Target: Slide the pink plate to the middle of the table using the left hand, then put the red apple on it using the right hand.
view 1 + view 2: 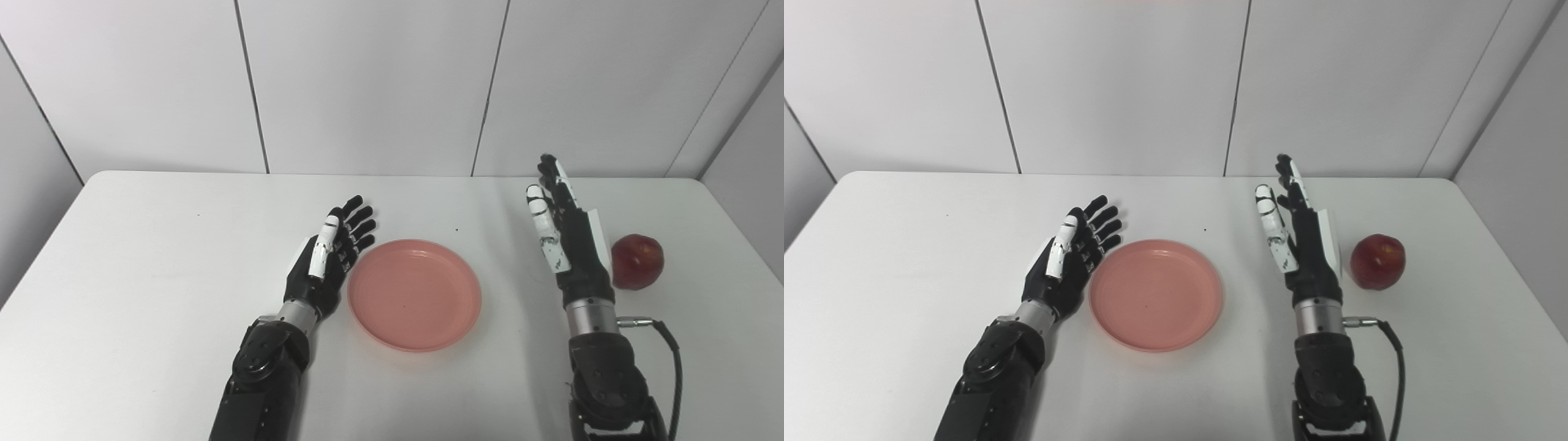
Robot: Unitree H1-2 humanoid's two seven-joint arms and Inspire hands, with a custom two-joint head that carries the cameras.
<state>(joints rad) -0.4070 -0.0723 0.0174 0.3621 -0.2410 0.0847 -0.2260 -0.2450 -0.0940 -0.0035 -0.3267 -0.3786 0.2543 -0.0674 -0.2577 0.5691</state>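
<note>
A pink plate (414, 294) lies flat and empty near the middle of the white table (153, 257). My left hand (331, 257) is open, fingers stretched out, with its edge right against the plate's left rim. A red apple (637, 261) sits on the table at the right. My right hand (563, 236) is open and upright, fingers pointing away, just left of the apple with a small gap between them. Both hands hold nothing. The plate also shows in the right eye view (1156, 294), as does the apple (1377, 261).
White wall panels (367, 86) stand behind the table's far edge. A black cable (670, 349) loops off my right wrist near the front right of the table.
</note>
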